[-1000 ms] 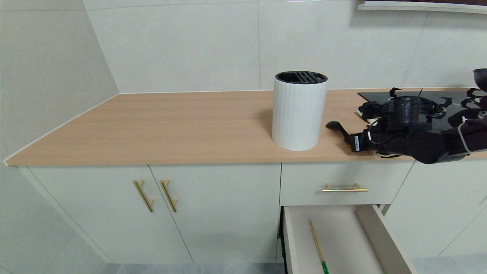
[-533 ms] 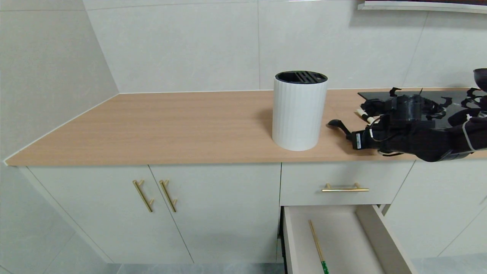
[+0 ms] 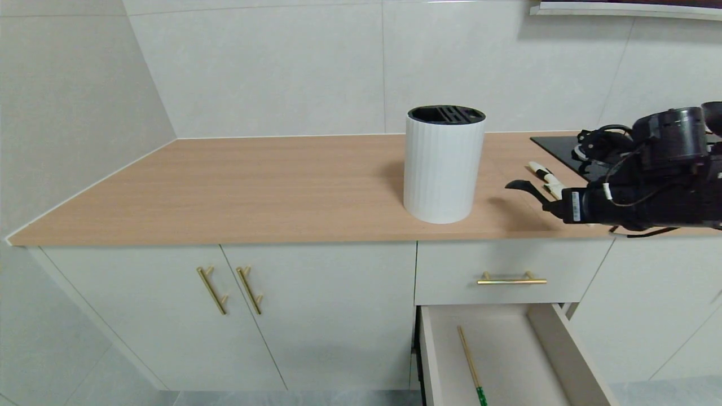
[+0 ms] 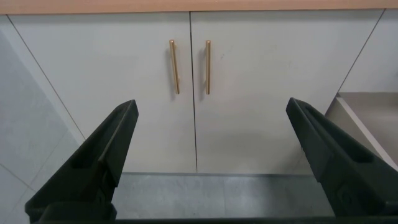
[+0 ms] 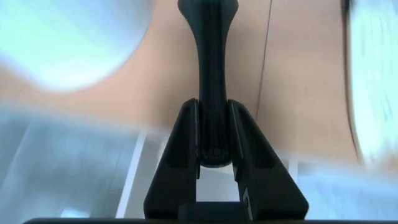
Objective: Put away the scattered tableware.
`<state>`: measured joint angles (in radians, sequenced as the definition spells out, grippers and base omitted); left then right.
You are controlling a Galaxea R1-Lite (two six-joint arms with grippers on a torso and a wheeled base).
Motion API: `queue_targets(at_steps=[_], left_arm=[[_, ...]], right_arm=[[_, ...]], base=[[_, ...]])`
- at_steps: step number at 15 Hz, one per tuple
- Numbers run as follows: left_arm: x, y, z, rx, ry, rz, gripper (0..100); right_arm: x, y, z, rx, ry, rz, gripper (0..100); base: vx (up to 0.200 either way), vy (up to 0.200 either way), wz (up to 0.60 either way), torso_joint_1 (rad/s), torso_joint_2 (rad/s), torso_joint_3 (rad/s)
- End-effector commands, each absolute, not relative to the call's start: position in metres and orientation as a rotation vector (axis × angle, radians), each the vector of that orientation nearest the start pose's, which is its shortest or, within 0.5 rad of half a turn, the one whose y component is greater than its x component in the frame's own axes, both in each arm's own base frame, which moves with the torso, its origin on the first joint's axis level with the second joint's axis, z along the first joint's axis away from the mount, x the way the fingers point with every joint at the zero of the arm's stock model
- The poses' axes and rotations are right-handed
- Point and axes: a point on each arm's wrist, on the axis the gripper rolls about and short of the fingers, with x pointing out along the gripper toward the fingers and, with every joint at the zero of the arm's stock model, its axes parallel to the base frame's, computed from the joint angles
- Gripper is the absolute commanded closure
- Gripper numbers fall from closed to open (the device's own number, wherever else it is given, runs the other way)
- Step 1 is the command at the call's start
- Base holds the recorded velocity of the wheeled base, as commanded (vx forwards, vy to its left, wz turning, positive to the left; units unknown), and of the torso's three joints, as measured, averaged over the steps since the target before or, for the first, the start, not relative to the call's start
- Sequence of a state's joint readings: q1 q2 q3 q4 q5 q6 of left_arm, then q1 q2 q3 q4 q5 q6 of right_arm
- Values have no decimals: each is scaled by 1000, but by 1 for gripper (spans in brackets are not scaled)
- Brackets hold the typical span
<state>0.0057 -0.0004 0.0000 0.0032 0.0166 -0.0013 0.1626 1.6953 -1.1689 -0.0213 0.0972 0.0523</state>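
One black spoon [image 3: 523,187] clamped in right tool [image 5: 214,137] — label [image 3: 576,206] unreadable.

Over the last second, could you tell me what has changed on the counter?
The right gripper, shut on the black utensil, has raised it above the counter and drawn back rightward. The white holder and the chopstick in the open drawer stayed put.

A wooden countertop [image 3: 254,186] carries a white ribbed holder [image 3: 443,166] standing upright near its front edge, and pale utensils [image 3: 546,177] lying beside a black cooktop [image 3: 555,145] farther right. Below, an open drawer [image 3: 507,349] holds one chopstick [image 3: 470,363].
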Motion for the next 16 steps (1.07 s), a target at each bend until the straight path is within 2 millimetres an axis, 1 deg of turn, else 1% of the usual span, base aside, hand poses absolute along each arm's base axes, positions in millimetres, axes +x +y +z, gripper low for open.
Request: queue_targets(at_steps=[1,2,3,4,5,8,9,12,16], left_arm=[[-23,0,75,-2,3,23,0],[-23,0,75,-2,3,23,0],[-23,0,75,-2,3,23,0],[-23,0,75,-2,3,21,0],[-23,0,75,-2,3,21,0],[-23,0,75,-2,3,21,0],[-23,0,75,-2,3,21,0],[-23,0,75,-2,3,23,0],[-23,0,75,-2,3,23,0]], right_arm=[[237,45,253,44,512,289,100],[228,43,254,47,524,293,100],[206,41,255,57,554,348,100],[194,40,255,75,559,420,100],[187,39,251,83,569,444,100],[189,38,224,38,654,445,100],[193,38,218,23,671,444,100],[203,39,207,23,719,441,100],[209,39,200,26,742,437,100]], base=[[0,0,0,0,0,0],[0,0,0,0,0,0],[0,0,0,0,0,0],[0,0,0,0,0,0],[0,0,0,0,0,0],[0,0,0,0,0,0],[0,0,0,0,0,0],[0,0,0,0,0,0],[0,0,0,0,0,0]])
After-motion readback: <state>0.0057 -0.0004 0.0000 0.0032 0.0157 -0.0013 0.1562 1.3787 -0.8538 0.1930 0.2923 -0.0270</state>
